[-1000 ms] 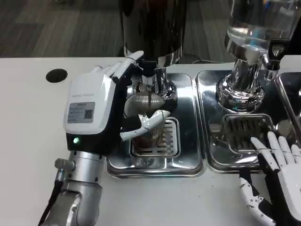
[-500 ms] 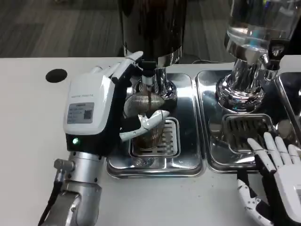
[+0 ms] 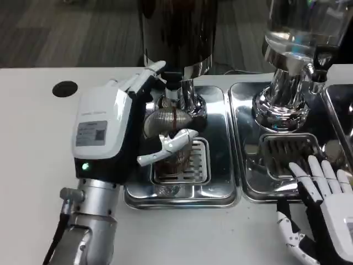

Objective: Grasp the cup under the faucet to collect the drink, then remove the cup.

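Here, one cup (image 3: 172,144), two dispensers (image 3: 179,33), two robot hands (image 3: 118,130).

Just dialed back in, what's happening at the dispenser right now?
The left hand is on the faucet lever above the cup, which sits on the drip tray grate under the faucet of the dark dispenser. I can't tell whether drink is flowing. The right hand waits open at the front edge of the neighbouring tray, holding nothing. The cup has not been taken away yet.
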You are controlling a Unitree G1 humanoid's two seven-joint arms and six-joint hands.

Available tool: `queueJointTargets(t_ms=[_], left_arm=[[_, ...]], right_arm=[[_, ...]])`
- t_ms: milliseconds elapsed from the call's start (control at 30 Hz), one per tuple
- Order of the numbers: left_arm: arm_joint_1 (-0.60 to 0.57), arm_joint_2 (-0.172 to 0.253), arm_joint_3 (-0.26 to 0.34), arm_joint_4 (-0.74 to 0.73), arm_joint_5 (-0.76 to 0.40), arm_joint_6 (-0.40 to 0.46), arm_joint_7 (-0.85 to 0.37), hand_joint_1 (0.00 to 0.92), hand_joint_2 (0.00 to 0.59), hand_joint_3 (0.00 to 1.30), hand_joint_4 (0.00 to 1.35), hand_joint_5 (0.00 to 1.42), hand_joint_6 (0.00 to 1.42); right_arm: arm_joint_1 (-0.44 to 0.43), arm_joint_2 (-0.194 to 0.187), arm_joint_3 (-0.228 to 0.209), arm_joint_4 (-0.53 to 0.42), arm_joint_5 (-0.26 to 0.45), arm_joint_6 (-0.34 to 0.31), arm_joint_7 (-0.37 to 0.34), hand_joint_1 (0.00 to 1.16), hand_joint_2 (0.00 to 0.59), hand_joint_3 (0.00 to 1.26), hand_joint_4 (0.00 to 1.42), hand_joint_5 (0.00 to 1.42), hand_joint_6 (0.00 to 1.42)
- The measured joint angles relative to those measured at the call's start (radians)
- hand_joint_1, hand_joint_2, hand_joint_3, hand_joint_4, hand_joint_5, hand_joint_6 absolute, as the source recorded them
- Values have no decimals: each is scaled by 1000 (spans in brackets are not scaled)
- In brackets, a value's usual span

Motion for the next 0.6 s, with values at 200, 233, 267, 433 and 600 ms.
queueJointTargets(t_ms=[200, 233, 267, 433, 600], left_arm=[[18, 2, 4, -24, -2, 13, -23, 24, 32, 214, 43, 290, 268], [19, 2, 4, -24, -2, 16, -30, 13, 29, 196, 20, 277, 260], [19, 2, 5, -25, -3, 22, -40, 9, 28, 186, 4, 267, 251], [27, 3, 9, -31, -3, 40, -74, 5, 22, 121, 0, 187, 179], [35, 3, 10, -62, -1, 46, -78, 0, 13, 97, 0, 156, 141]], right_arm=[[10, 0, -1, -12, 3, 0, -1, 179, 483, 155, 0, 0, 0], [11, 0, -1, -14, 3, 0, -1, 180, 483, 155, 0, 0, 0], [13, 1, -2, -17, 6, 0, -1, 180, 483, 155, 0, 0, 0], [26, 1, -6, -31, 16, -5, -9, 182, 483, 155, 0, 0, 0], [34, 1, -7, -31, 22, -6, -15, 184, 483, 155, 0, 0, 1]])
